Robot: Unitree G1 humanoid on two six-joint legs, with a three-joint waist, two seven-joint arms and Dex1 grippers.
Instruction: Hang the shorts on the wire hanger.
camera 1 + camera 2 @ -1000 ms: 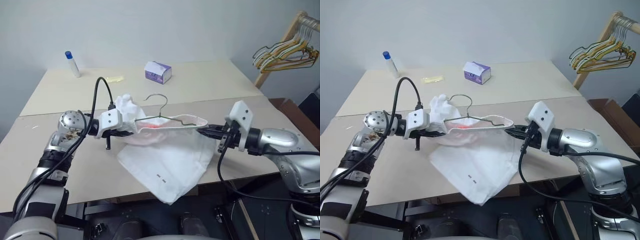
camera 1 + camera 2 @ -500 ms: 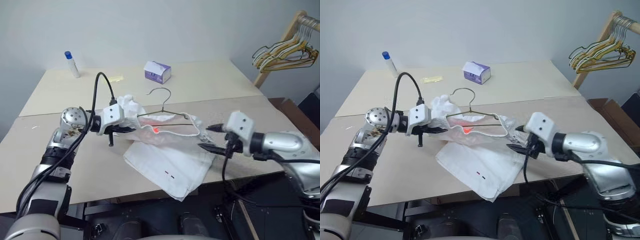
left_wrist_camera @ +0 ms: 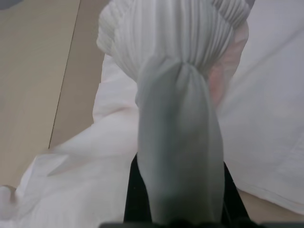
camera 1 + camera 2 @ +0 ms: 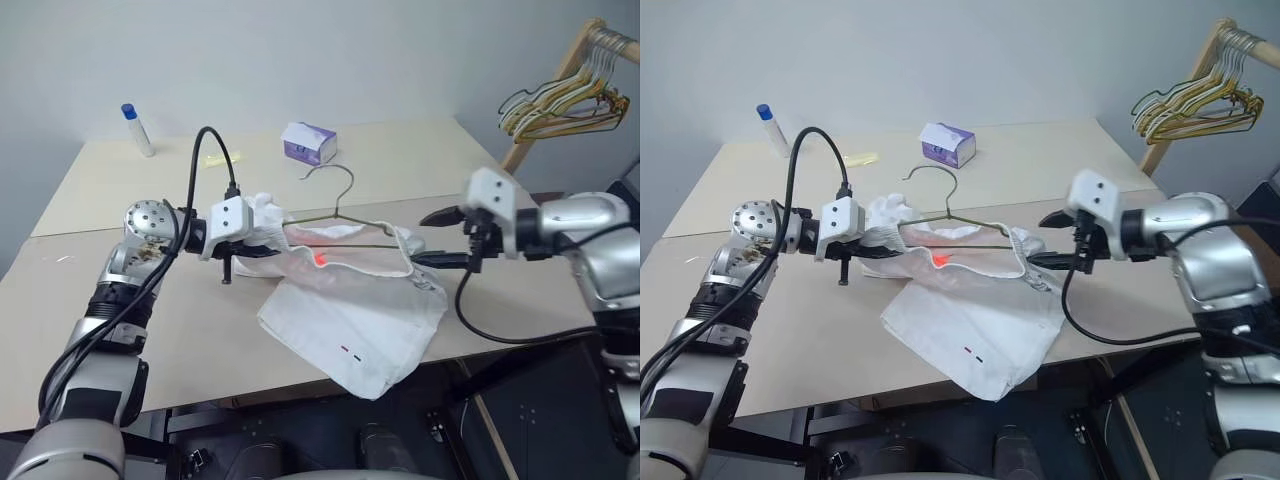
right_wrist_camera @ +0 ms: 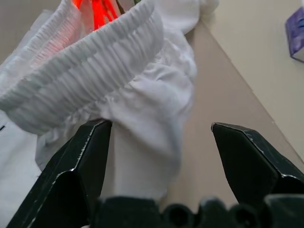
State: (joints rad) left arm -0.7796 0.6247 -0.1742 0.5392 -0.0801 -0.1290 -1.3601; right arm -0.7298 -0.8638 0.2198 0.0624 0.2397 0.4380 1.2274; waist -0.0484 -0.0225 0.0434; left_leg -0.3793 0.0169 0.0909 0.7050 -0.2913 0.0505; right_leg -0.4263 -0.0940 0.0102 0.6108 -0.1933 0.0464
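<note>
We see the shorts [image 4: 345, 305] stretched in the air between our two arms, their waistband running as one long line from the left gripper [image 4: 262, 238] toward the right gripper [image 4: 437, 238], with the legs hanging down from it and draping onto the bench [image 4: 180, 330] below. The left fingers are pressed together on a bunched end of the waistband, which the left wrist view shows gathered into a tight knot just ahead of them. The wire hanger [image 4: 340, 215] lies along the same line: its bottom bar sits inside the waistband opening, its hook rises clear above the cloth about midway between the fingers, and its near shoulder ends close to the left fingers. The right fingers stand spread wide and pinch nothing; the free end of the waistband lies just ahead of them and slightly to the lower finger's side, that finger [image 5: 78, 166] right beside the elastic edge while the other finger [image 5: 251, 164] stands over bare bench. We judge the right arm the nearer one to that loose end, so the coming move turns on bringing those spread fingers onto the waistband edge directly in front of them.
</note>
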